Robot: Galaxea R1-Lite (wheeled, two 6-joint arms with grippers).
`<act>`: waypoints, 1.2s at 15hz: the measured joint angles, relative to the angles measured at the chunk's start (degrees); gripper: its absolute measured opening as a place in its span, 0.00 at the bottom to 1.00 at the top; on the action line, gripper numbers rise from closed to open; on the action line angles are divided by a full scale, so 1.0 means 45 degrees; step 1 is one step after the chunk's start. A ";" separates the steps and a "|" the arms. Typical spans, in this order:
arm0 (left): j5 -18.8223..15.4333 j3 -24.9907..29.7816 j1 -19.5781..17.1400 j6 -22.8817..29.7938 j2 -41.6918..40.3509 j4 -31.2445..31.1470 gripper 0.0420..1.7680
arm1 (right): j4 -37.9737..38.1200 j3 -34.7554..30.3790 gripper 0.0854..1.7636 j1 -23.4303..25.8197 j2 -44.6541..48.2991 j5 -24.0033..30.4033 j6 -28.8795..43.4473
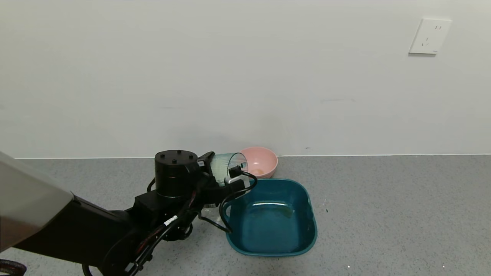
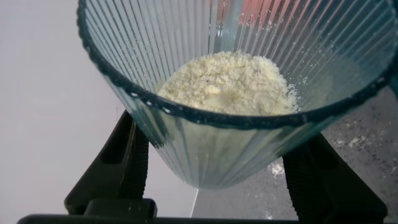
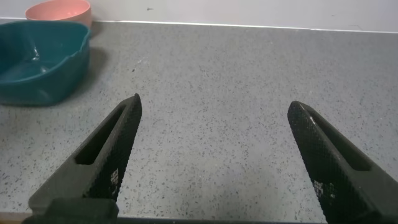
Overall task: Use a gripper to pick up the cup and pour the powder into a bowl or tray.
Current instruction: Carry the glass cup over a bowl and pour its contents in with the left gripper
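My left gripper point(image 1: 221, 172) is shut on the ribbed pale blue-green cup point(image 1: 230, 163) and holds it tipped on its side, mouth toward the right, above the far left corner of the dark teal basin point(image 1: 311, 226). In the left wrist view the black fingers point(image 2: 118, 168) clamp the cup point(image 2: 298, 37) on both sides. White clumpy powder point(image 2: 227, 84) lies inside it, back from the rim. My right gripper point(image 3: 214, 102) is open and empty over bare grey table top, out of the head view.
A small pink bowl point(image 1: 261, 161) stands against the wall just behind the basin; both show far off in the right wrist view, basin point(image 3: 43, 68) and bowl point(image 3: 59, 11). Grey speckled table top spreads right of the basin.
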State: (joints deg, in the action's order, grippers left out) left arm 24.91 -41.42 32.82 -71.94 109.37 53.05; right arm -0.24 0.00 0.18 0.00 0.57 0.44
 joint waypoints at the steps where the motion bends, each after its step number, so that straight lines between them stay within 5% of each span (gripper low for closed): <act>1: 0.0209 0.0005 0.0130 -0.0179 0.0016 0.0030 0.70 | 0.0000 0.0000 0.97 0.0000 0.0000 0.0005 0.0000; 18: 0.2904 -0.0550 0.1222 -0.4730 0.0656 0.0103 0.70 | 0.0005 0.0000 0.97 0.0000 0.0000 0.0005 -0.0005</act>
State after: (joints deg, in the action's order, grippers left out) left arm 37.97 -43.90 38.32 -93.22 112.32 53.52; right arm -0.22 0.00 0.18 0.00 0.60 0.41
